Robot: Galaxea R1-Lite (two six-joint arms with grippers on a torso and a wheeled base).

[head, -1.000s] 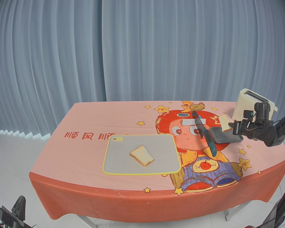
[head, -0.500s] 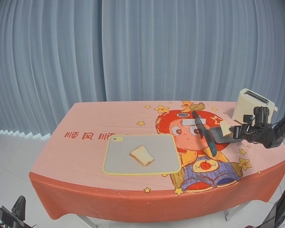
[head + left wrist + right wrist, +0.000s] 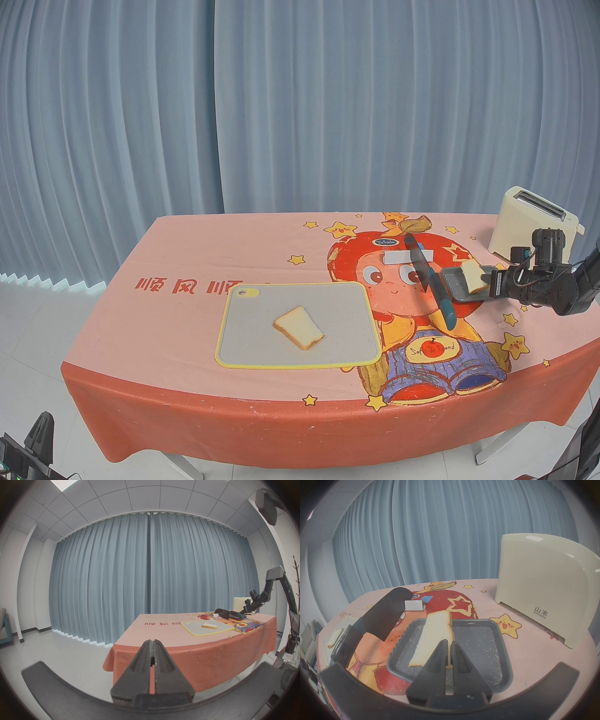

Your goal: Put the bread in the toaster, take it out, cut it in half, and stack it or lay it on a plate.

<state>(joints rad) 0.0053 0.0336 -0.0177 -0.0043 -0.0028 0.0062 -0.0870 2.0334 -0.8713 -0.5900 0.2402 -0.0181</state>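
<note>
Two slices of bread are here: the first slice [image 3: 299,327] lies flat on the one board [image 3: 250,340]. The right gripper [image 3: 482,281] [image 3: 449,647] is pinched tight on the second slice [image 3: 473,275] [image 3: 434,634], holding it tilted in the one grey plate [image 3: 454,289] [image 3: 484,642]. One knife [image 3: 431,278] lies just beside the plate, one toaster [image 3: 528,219] stands near it, and the left gripper [image 3: 153,645] is down low, away from the table [image 3: 187,250], its fingers pressed together on nothing.

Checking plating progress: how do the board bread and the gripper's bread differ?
Board bread lies flat and free on the cutting board; gripper bread stands on edge, pinched by the right gripper over the grey plate. Board bread sits mid-table; gripper bread near the toaster. Both are pale, crusted pieces.
</note>
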